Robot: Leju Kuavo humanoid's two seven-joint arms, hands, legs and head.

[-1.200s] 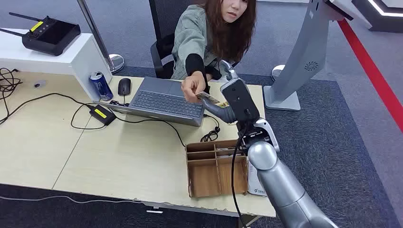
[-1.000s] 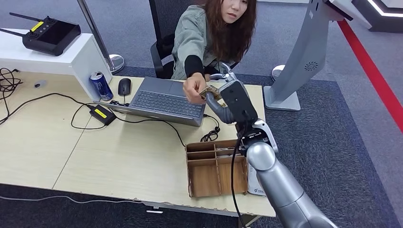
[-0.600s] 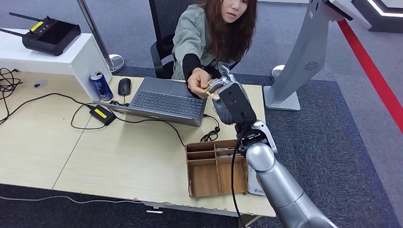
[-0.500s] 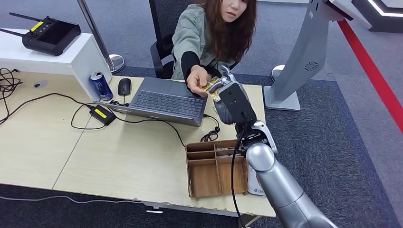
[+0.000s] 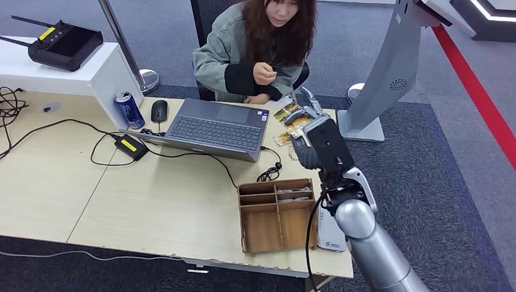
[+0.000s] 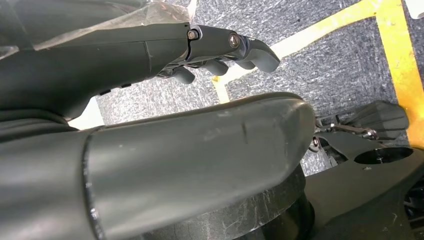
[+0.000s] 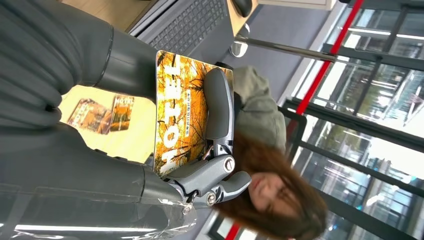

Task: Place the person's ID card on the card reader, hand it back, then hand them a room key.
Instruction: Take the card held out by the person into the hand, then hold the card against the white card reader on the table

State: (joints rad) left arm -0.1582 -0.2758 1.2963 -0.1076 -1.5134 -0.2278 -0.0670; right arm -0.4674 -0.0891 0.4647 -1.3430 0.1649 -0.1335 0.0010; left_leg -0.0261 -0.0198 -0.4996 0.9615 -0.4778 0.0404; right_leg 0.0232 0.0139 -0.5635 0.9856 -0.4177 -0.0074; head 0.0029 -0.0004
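My right hand [image 5: 313, 131] is raised over the desk's far right corner and holds an orange card [image 5: 286, 112] printed HOTEL. In the right wrist view the card [image 7: 180, 115] is pinned against the hand [image 7: 130, 65] by a dark finger [image 7: 218, 100]. The person [image 5: 255, 48] sits behind the laptop with a hand drawn up to the chest, apart from the card. The white card reader [image 5: 331, 234] lies at the desk's near right edge beside the wooden organiser [image 5: 274, 213]. My left hand [image 6: 220, 45] hangs over the floor, holding nothing.
Two more orange cards [image 5: 282, 139] lie on the desk under my right hand. A laptop [image 5: 213, 128], cables, a mouse [image 5: 159, 111] and a drink can [image 5: 129, 109] occupy the far side. A grey kiosk stand [image 5: 389, 73] rises right of the desk.
The person has let go of the card and pulled the hand back to the chest. My right hand keeps the card and has moved right and slightly toward me.
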